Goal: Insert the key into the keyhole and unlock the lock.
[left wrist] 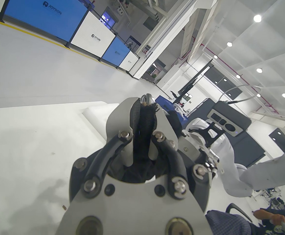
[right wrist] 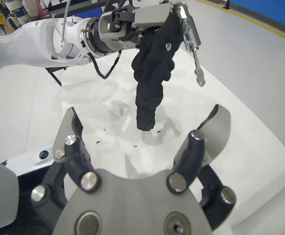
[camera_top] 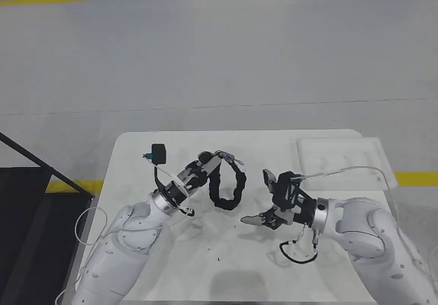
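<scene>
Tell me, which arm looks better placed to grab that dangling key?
Right, probably. The right hand is open, empty and faces the key hanging at the metal end of the black-sleeved lock. The left hand is shut on that lock, holding it up.

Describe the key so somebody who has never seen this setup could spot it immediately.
Above the white table, the left gripper is shut on a black fabric-sleeved lock. At the lock's shiny metal body, the key hangs down toward the table. It is the one slim silver strip, unlike the thick black sleeve beside it.
</scene>
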Available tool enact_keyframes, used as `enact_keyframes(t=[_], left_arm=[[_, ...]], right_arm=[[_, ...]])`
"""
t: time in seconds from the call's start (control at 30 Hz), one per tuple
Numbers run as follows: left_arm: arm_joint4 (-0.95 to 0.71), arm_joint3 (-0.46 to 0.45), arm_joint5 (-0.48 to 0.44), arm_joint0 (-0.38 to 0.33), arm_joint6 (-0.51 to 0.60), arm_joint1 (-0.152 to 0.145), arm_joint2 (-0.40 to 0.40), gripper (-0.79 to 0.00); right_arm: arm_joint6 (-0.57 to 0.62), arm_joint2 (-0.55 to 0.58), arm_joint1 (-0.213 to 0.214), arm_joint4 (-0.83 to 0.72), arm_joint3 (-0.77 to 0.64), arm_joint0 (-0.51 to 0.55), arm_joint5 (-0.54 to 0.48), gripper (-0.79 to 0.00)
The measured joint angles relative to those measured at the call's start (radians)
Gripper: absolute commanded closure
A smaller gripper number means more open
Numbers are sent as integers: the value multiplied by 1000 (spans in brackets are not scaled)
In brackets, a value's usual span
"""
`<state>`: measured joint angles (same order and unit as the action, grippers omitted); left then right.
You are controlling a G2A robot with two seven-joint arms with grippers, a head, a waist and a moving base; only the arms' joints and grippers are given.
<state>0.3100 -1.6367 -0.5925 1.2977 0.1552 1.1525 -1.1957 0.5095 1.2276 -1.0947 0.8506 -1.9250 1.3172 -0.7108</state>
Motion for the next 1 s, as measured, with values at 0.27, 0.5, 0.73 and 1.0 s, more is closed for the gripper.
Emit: enact_keyframes(t=[0.27,0.5,0.73,1.0], left_arm=[[14,-3,2,-7,31,2,2,0],[26,4,4,-3,41,3,-3,0],[39,8,10,0,48,3,-10,0],[63,1,17,5,53,4,-16,0]], right_arm=[[-84,-89,-20,82,99,-114,36,-523],[-141,-149,-32,143,141,-166,51,0],[-162,-155,-32,152,153,-159,46,0],[-215,-130,-28,159,135,-136,40,0]])
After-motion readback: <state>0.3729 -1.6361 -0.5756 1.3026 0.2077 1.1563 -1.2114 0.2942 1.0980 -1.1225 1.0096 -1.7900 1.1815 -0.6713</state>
